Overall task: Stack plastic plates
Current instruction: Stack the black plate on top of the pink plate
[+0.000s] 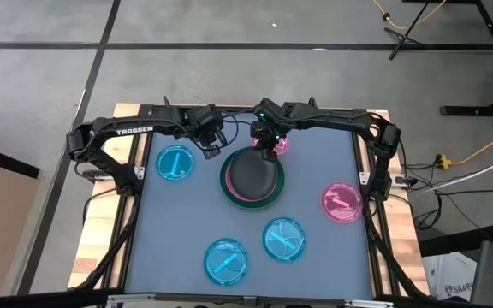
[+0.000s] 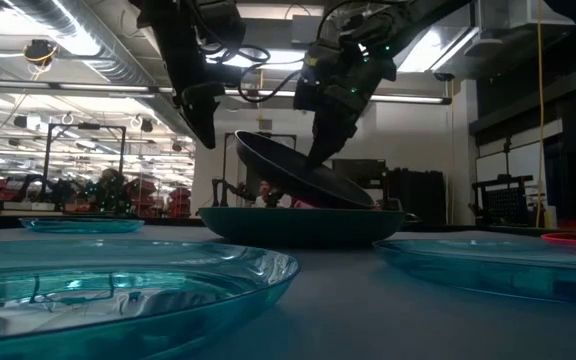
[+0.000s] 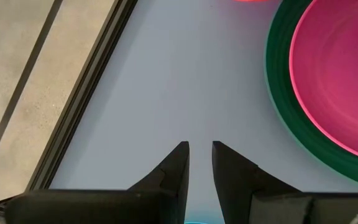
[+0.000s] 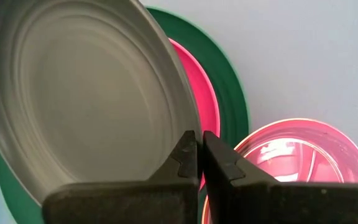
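A dark grey plate point(image 1: 253, 174) point(image 2: 298, 170) point(image 4: 86, 93) stands tilted over an opaque pink plate point(image 4: 205, 93) point(image 3: 340, 68) that lies in the large dark green plate point(image 1: 226, 184) point(image 2: 298, 225) at mid-table. My right gripper point(image 1: 268, 147) point(image 4: 201, 134) is shut on the grey plate's far rim. My left gripper point(image 1: 210, 150) point(image 3: 199, 146) hangs above bare table just left of the green plate, open by a narrow gap and holding nothing. My right gripper pinches the grey plate's rim point(image 4: 188, 121) at its far side between both fingers, coming from above and pointing down. The plate is tilted: one side is raised, and the low edge point(image 2: 363, 203) rests inside the stacked plates.
Translucent cyan plates lie at far left point(image 1: 175, 162), near centre point(image 1: 226, 261) and near right point(image 1: 284, 239). One translucent pink plate point(image 1: 342, 203) sits at right, another point(image 1: 281, 142) point(image 4: 297, 155) under my right gripper. The table's far edge rail point(image 3: 86, 112) runs close to my left gripper.
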### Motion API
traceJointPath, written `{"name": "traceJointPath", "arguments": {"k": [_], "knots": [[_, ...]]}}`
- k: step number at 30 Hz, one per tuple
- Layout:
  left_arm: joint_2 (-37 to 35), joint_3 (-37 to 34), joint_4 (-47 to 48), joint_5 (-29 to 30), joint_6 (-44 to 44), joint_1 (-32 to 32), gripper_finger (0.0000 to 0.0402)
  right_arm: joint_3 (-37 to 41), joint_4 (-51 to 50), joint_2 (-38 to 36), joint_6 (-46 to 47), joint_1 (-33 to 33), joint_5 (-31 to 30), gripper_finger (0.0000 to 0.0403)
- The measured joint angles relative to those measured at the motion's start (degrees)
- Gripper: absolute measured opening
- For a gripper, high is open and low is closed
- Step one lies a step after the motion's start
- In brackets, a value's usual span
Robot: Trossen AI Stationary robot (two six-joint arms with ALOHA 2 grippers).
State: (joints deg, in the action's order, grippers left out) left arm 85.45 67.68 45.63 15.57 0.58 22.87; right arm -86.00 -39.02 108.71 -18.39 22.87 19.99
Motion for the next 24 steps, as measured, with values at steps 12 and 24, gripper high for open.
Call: {"name": "traceJointPath", "arguments": {"k": [12,24], "knots": [[0.02,0.0,-0.02,0.0,0.02,0.0,0.0063,0.03,-0.19,0.55,0.08,-0.04,-0.12,0.0],[0.04,0.0,-0.07,0.0,0.0,0.0,0.0063,0.07,0.2,3.72,0.11,-0.04,-0.87,0.0]]}}
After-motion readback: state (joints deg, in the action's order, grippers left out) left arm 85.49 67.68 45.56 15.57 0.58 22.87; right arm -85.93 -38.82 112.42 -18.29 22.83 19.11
